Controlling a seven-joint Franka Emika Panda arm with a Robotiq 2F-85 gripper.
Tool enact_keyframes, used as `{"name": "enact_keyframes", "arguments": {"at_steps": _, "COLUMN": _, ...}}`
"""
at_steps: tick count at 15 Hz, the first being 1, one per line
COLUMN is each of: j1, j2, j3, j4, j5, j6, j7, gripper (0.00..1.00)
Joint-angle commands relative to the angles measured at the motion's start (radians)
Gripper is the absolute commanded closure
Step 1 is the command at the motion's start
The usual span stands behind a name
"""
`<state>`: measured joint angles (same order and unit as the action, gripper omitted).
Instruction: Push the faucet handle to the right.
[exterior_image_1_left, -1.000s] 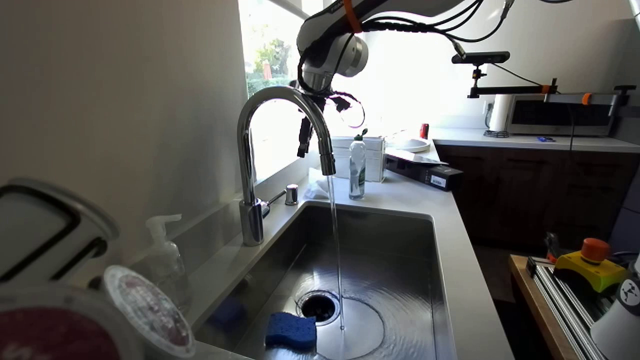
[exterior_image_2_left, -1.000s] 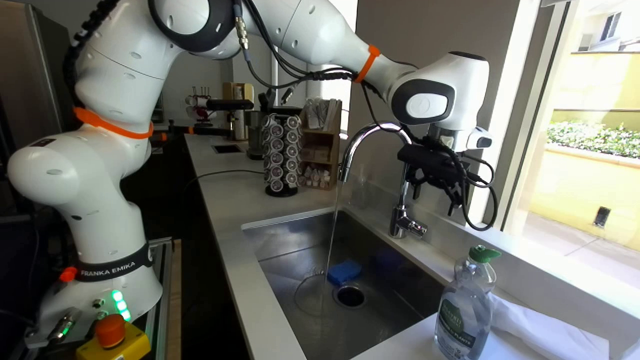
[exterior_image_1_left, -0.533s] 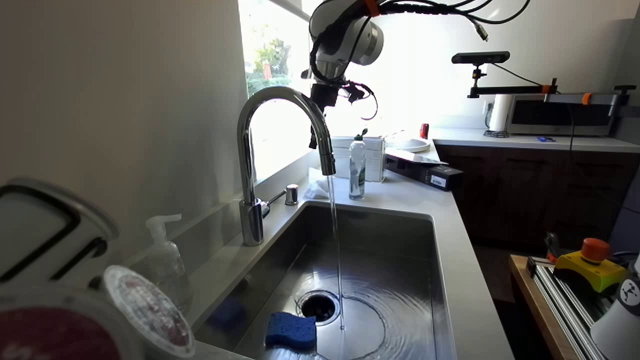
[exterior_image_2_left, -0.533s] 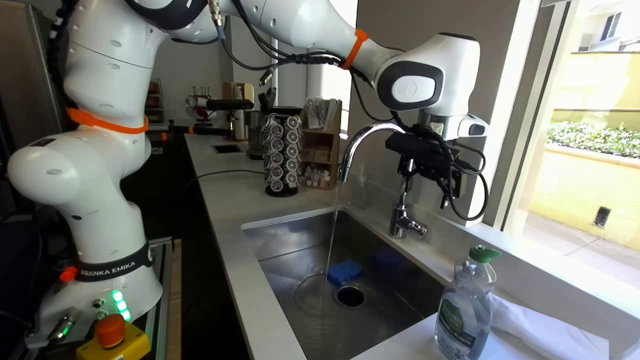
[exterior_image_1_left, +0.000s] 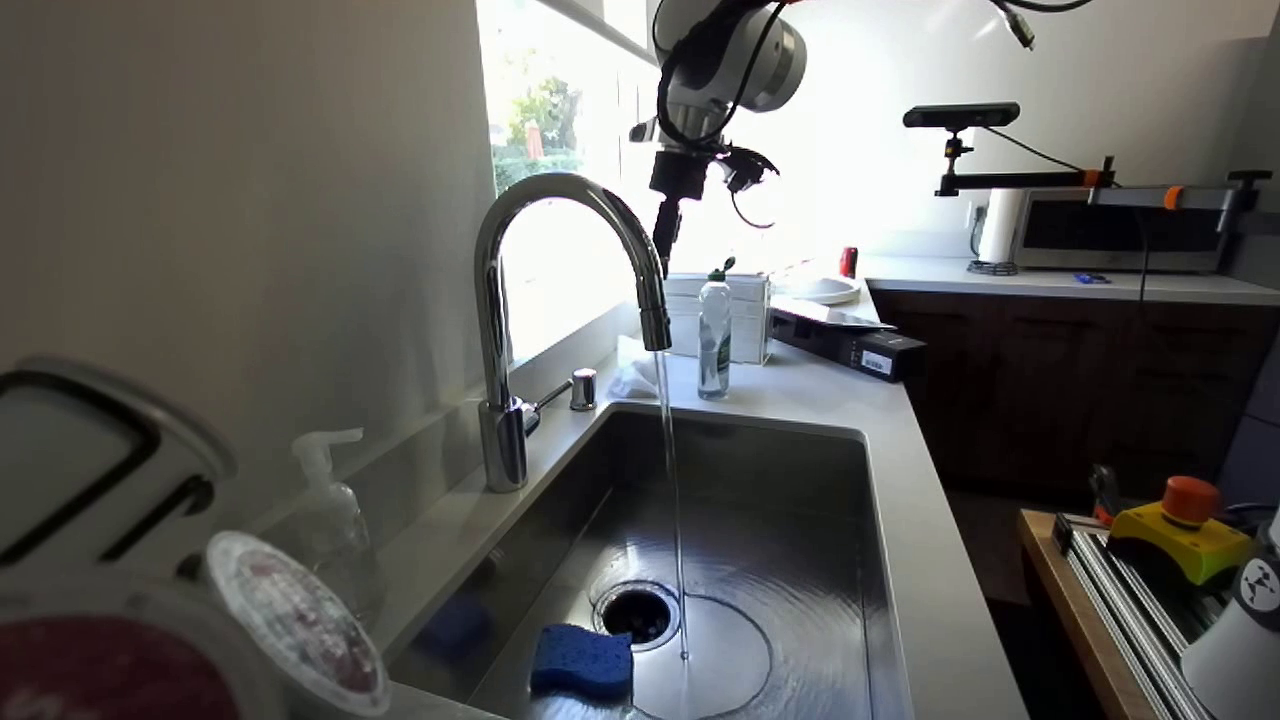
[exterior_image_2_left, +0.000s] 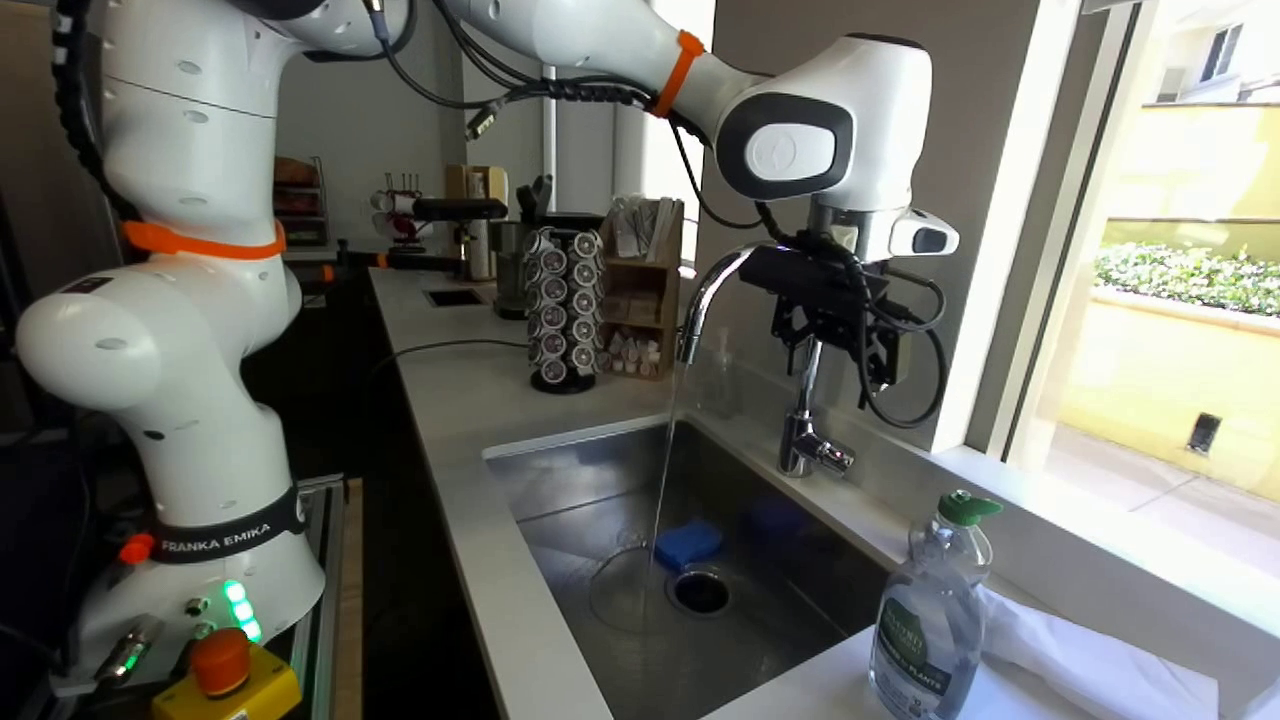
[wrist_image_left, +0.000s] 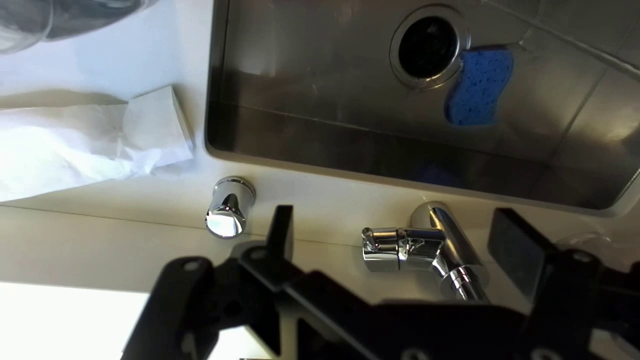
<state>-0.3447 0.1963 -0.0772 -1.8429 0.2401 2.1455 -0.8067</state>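
The faucet handle, a slim chrome lever, juts from the lower stem of the tall gooseneck faucet (exterior_image_1_left: 488, 320) in an exterior view (exterior_image_1_left: 555, 394). The handle's side body shows in an exterior view (exterior_image_2_left: 833, 456). In the wrist view the handle (wrist_image_left: 371, 241) is seen nearly end-on, between the two fingers in the picture. My gripper (wrist_image_left: 395, 212) is open and empty. It hangs well above the handle, apart from it, as both exterior views show (exterior_image_1_left: 665, 262) (exterior_image_2_left: 827, 382). The spout (exterior_image_2_left: 712, 290) runs a stream of water into the sink (exterior_image_2_left: 600, 480).
A chrome cap (wrist_image_left: 230, 207) stands beside the faucet. A soap bottle (exterior_image_2_left: 930, 610) and white paper (exterior_image_2_left: 1100, 650) lie on the counter near the window. A blue sponge (exterior_image_1_left: 582, 660) is in the sink by the drain. A pump bottle (exterior_image_1_left: 335, 510) stands by the wall.
My arm and gripper have moved up and to the right in one picture, up and to the left in the opposite one, away from the window. The handle and the running water look the same.
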Motion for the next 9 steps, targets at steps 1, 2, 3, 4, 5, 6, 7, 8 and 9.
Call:
{"name": "enact_keyframes", "arguments": {"at_steps": 1, "j1": 0.032, "j2": -0.075, "j3": -0.029, "j4": -0.107, "j5": -0.006, "j6": 0.06, "j7": -0.023, "gripper": 0.0}}
{"name": "enact_keyframes", "arguments": {"at_steps": 2, "j1": 0.036, "j2": -0.085, "j3": -0.033, "j4": -0.118, "j5": -0.007, "j6": 0.064, "j7": -0.026, "gripper": 0.0}}
{"name": "enact_keyframes", "arguments": {"at_steps": 3, "j1": 0.039, "j2": -0.097, "j3": -0.036, "j4": -0.135, "j5": -0.001, "j6": 0.078, "j7": -0.039, "gripper": 0.0}}
{"name": "enact_keyframes", "arguments": {"at_steps": 4, "j1": 0.043, "j2": -0.104, "j3": -0.038, "j4": -0.155, "j5": 0.012, "j6": 0.107, "j7": -0.051, "gripper": 0.0}}
{"name": "enact_keyframes", "arguments": {"at_steps": 5, "j1": 0.047, "j2": -0.109, "j3": -0.04, "j4": -0.164, "j5": 0.012, "j6": 0.125, "j7": -0.053, "gripper": 0.0}}
{"name": "enact_keyframes", "arguments": {"at_steps": 6, "j1": 0.047, "j2": -0.067, "j3": -0.047, "j4": -0.096, "j5": 0.005, "j6": 0.071, "j7": -0.029, "gripper": 0.0}}
{"name": "enact_keyframes", "arguments": {"at_steps": 7, "j1": 0.051, "j2": -0.074, "j3": -0.048, "j4": -0.11, "j5": 0.005, "j6": 0.087, "j7": -0.032, "gripper": 0.0}}
{"name": "enact_keyframes", "arguments": {"at_steps": 8, "j1": 0.053, "j2": -0.079, "j3": -0.049, "j4": -0.118, "j5": 0.004, "j6": 0.094, "j7": -0.034, "gripper": 0.0}}
{"name": "enact_keyframes", "arguments": {"at_steps": 9, "j1": 0.055, "j2": -0.082, "j3": -0.05, "j4": -0.124, "j5": 0.004, "j6": 0.098, "j7": -0.035, "gripper": 0.0}}
